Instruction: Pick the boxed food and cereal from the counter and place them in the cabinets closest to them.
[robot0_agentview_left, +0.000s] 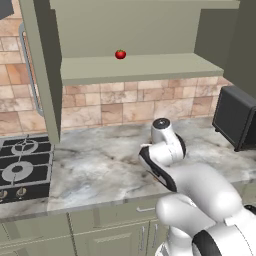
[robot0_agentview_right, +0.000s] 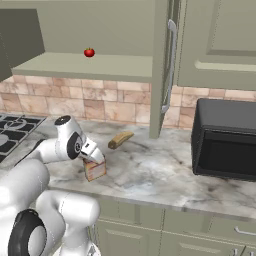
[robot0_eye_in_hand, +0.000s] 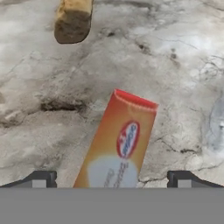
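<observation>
The light is soft and even, with faint shadows on the counter (robot0_agentview_right: 165, 165). All pictures look slightly blurry.

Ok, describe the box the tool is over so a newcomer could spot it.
Start at the marble counter, between the stove and the black microwave. Near its front edge, under the open tool, stands a small orange box with a red top and a blue-and-red oval logo. The brown bread loaf behind it is rounded and unprinted.
</observation>
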